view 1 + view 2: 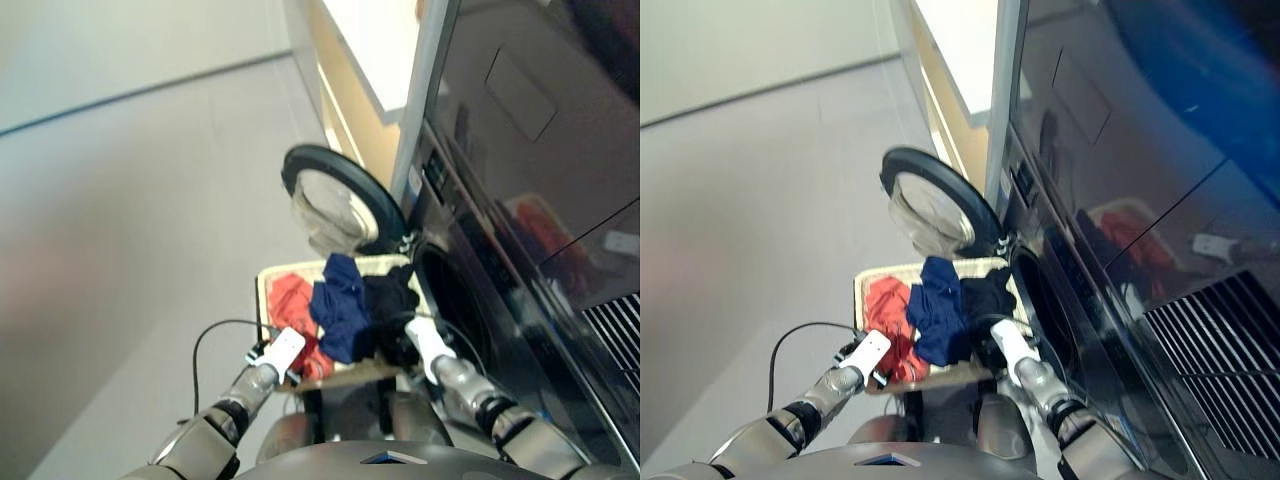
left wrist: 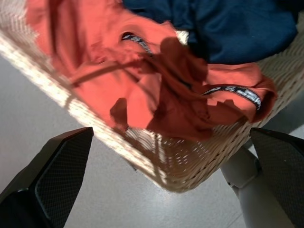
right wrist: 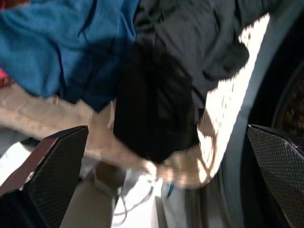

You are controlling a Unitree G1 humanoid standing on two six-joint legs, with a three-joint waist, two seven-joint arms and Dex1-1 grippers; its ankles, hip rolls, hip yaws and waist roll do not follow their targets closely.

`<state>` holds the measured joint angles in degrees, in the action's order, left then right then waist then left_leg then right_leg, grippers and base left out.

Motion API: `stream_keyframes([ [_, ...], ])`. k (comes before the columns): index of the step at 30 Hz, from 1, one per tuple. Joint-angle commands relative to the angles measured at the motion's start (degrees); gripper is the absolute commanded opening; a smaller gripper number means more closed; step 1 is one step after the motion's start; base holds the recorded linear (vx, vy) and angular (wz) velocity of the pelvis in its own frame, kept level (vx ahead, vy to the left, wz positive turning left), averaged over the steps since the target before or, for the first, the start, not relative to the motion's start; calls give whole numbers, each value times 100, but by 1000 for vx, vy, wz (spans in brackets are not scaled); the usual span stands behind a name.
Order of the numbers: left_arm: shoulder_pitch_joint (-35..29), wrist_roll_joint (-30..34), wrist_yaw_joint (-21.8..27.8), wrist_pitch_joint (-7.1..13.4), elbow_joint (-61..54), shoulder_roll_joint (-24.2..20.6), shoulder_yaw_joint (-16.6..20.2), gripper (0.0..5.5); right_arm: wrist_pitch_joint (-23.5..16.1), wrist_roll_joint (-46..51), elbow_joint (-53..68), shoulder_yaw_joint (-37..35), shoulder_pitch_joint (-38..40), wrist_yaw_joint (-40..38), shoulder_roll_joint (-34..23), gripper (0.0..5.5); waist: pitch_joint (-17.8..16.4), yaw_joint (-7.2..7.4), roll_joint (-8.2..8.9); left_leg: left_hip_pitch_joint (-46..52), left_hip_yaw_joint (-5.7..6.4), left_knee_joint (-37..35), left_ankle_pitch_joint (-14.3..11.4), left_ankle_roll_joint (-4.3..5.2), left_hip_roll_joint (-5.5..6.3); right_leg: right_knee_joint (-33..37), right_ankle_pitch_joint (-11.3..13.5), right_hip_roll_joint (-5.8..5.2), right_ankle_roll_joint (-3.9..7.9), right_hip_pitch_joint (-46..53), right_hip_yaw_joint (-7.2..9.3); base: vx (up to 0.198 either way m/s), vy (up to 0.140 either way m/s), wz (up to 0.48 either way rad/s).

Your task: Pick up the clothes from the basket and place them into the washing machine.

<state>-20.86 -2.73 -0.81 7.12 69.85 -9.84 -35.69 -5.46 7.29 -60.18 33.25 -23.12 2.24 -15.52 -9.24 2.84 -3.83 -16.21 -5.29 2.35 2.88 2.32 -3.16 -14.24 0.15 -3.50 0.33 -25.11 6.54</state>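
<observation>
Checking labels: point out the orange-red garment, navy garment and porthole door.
orange-red garment (image 2: 156,90): left wrist view, crumpled middle.
navy garment (image 1: 340,305): left eye view, centre of the heap.
porthole door (image 1: 375,205): left eye view, black rim, right side.

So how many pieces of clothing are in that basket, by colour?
Orange-red garment: 1
Navy blue garment: 1
Black garment: 1
Total: 3, all lying in the basket.
</observation>
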Motion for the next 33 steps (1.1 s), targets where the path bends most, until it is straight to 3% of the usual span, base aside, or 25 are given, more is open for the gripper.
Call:
stream_keyframes([
  [1,-563,7,-203,117,37,-125,138,550,-255,277,403,224,-450,-149,158,550,-383,20,397,-76,-298,385,-367,-22,370,1080,175,-130,620,690,33,-73,-10,-25],
  [4,-893,-128,-351,97,-5,-203,133,550,-306,414,764,296,-821,-268,109,550,-611,27,397,-583,-305,731,-405,-24,324,679,105,-106,605,138,59,-117,-5,5],
  [10,-1345,-289,-509,2,186,-330,296,550,-396,578,894,313,-1261,-424,47,550,-740,115,411,-1669,-272,1495,-555,-72,202,-22,-3,-197,576,-923,114,-60,-15,38],
  [11,-1428,-289,-570,-42,268,-348,323,550,-398,613,843,316,-1317,-448,52,550,-759,117,409,-1816,-253,1581,-579,-80,191,-107,-31,-198,574,-1073,116,0,0,0],
  [12,-1482,-300,-603,-64,332,-344,361,550,-406,619,822,327,-1342,-462,56,550,-770,104,387,-1859,-204,1700,-758,-48,164,-224,-183,-183,601,-1109,101,0,0,0],
  [20,-1777,-876,-1022,-207,692,-256,912,550,-440,701,679,237,-1555,-687,74,550,-809,124,450,-2813,-67,2197,-829,-106,113,-692,-266,-195,537,-2012,136,7,-3,5],
  [24,-1813,-1229,-815,-100,599,-280,904,550,-477,744,657,254,-1624,-697,89,550,-808,129,481,-3216,23,2330,-838,-113,92,-848,-307,-172,497,-2412,147,0,0,0],
  [29,-1881,-1240,-701,-116,577,-345,833,550,-531,793,863,286,-1622,-704,77,550,-719,170,506,-3502,51,2394,-862,-131,64,-928,-338,-153,483,-2711,132,0,0,0],
  [30,-1894,-1212,-699,-128,609,-350,819,311,-528,770,875,303,-1627,-701,92,550,-708,178,511,-3555,58,2411,-859,-131,53,-943,-332,-151,480,-2762,129,0,0,0],
  [31,-1910,-1184,-672,-151,629,-371,810,0,-532,757,884,314,-1620,-693,102,550,-686,185,511,-3603,64,2439,-862,-132,48,-976,-333,-144,479,-2809,120,0,0,0],
  [33,-1913,-1135,-658,-141,606,-378,770,0,-524,703,841,325,-1575,-657,138,550,-628,206,489,-3602,61,2451,-892,-130,56,-1013,-344,-150,479,-2820,120,0,0,0],
])
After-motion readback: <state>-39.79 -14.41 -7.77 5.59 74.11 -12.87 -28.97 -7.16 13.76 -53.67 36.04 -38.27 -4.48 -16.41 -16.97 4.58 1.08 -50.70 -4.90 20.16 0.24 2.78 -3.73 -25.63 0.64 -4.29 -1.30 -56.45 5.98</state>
